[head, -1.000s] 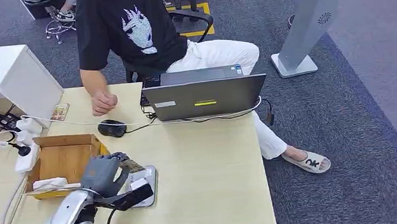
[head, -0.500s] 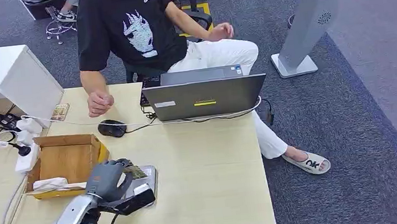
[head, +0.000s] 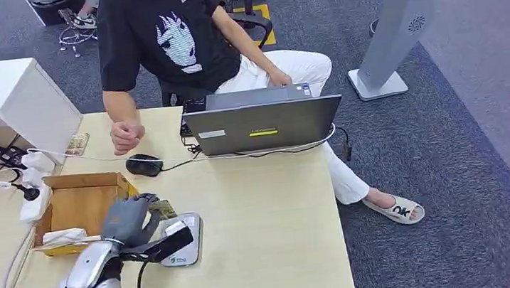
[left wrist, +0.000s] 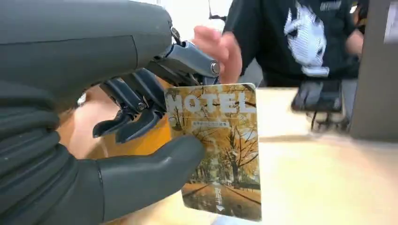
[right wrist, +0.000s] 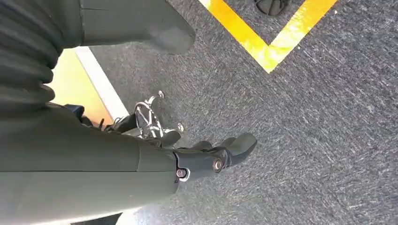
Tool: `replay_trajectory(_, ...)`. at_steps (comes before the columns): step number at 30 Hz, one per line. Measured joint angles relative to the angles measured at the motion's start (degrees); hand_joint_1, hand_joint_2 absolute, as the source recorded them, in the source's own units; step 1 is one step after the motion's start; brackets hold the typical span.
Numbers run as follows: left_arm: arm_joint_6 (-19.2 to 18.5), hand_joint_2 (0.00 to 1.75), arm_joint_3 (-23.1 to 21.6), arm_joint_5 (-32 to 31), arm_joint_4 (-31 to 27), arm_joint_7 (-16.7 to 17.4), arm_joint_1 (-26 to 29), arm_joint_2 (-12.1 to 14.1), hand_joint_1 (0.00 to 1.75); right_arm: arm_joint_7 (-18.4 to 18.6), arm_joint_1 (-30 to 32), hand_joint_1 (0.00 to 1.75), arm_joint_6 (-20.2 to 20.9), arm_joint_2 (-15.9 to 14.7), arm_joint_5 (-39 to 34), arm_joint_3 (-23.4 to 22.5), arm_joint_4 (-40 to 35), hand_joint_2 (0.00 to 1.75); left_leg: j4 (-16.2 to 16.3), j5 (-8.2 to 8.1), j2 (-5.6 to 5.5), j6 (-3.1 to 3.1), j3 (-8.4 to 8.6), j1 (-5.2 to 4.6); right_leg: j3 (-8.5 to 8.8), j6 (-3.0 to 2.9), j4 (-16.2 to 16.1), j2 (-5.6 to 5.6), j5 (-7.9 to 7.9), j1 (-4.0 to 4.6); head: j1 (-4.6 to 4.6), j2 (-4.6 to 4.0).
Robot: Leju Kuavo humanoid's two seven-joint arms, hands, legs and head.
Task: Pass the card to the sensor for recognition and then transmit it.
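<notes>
card (left wrist: 220, 150) in left robot hand (left wrist: 108, 131)

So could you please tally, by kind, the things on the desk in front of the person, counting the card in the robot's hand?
Laptop: 1
Mouse: 1
Cardboard box: 1
Sensor: 1
Card, held by the left hand: 1
Total: 5

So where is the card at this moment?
The card is in the left hand, just above the sensor and beside the box.
</notes>
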Motion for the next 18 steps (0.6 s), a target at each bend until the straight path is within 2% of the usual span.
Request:
replay_trajectory(6, 3.2, 1.75, 1.9, -3.3, -4.1, 0.9, -1.7, 0.1, 1.75, -0.8, 0.0, 0.00, 0.0, 0.0, 0.8, -0.4, 0.0, 1.75, 0.0, 0.00, -0.03, 0.00, -0.06, 0.00, -0.05, 0.00, 0.0, -0.04, 0.00, 0.00, 0.04, 0.00)
replay_trajectory(12, 4.5, 1.75, 5.8, -5.6, -9.2, 1.7, -5.0, 0.4, 1.75, -0.9, -0.1, 0.00, 0.0, 0.0, 1.7, -0.8, 0.0, 1.75, 0.0, 0.00, 0.00, 0.00, -0.06, 0.00, -0.05, -0.01, 0.0, -0.01, 0.01, 0.00, 0.02, 0.00)
replay_trajectory(18, 4.6, 1.75, 8.2, -6.0, -11.4, 1.6, -6.6, 0.5, 1.75, -0.9, -0.1, 0.00, 0.0, 0.0, 1.8, -0.9, 0.0, 1.75, 0.0, 0.01, 0.00, 0.00, -0.05, 0.00, -0.05, -0.01, 0.0, -0.01, 0.01, 0.00, 0.02, 0.00)
